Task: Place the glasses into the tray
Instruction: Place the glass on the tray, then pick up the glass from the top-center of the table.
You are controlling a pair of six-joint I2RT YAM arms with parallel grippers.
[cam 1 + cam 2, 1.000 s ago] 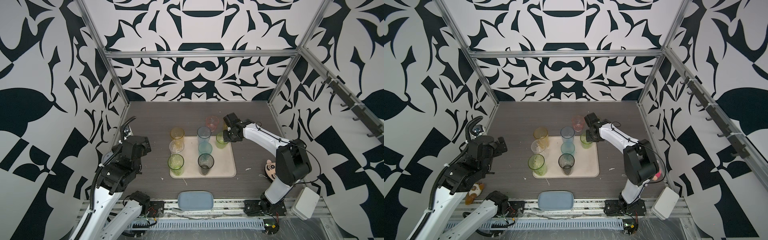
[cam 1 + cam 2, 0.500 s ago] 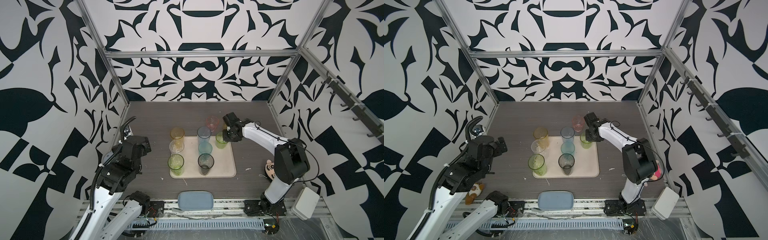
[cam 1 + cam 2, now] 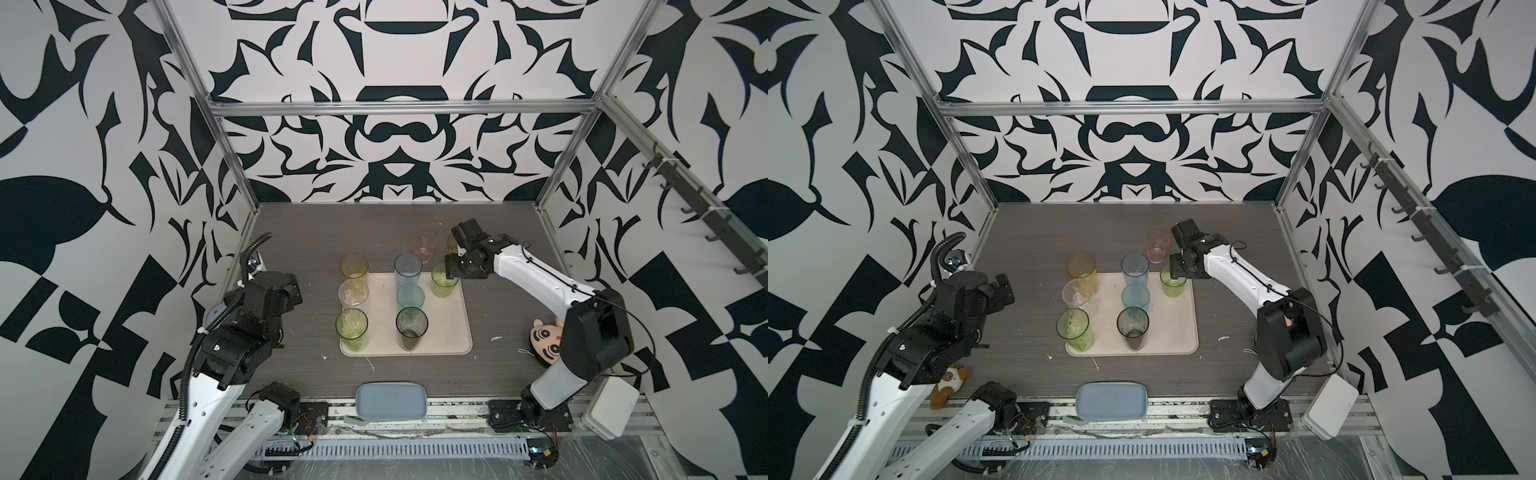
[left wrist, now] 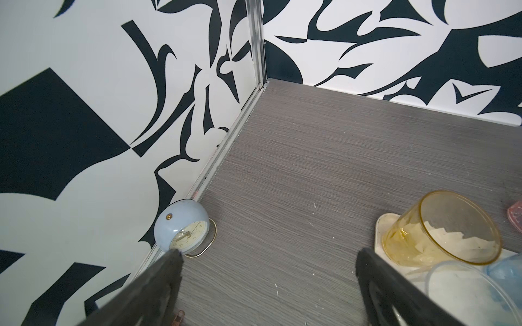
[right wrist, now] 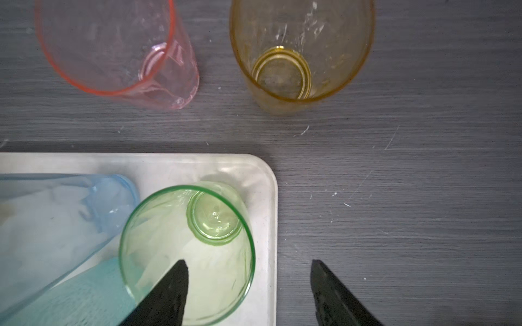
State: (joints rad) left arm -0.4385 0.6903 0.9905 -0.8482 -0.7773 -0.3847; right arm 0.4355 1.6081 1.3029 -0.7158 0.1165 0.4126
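The cream tray [image 3: 449,332] lies mid-table and holds several glasses. Among them are a tall blue one [image 3: 408,269], a short teal one [image 3: 410,296], a smoky grey one [image 3: 411,328] and a tall green one [image 3: 351,328]. A short green glass [image 5: 197,242] stands in its back right corner. My right gripper [image 5: 248,271] hangs open above that glass, one finger over its mouth, the other over the table. A pink glass [image 5: 113,50] and a yellow glass [image 5: 302,50] stand on the table behind the tray. My left gripper [image 4: 268,259] is open and empty, high over the bare table, well left of an amber glass [image 4: 440,228] at the tray's back left corner.
A blue-grey pad [image 3: 390,401] lies at the front edge. A plush toy [image 3: 544,340] sits by the right arm's base, another toy [image 3: 948,384] at the front left. A small blue clock [image 4: 182,232] stands against the left wall.
My right gripper's jaws have spread apart off the short green glass, which stays standing in the tray. The left arm has not moved.
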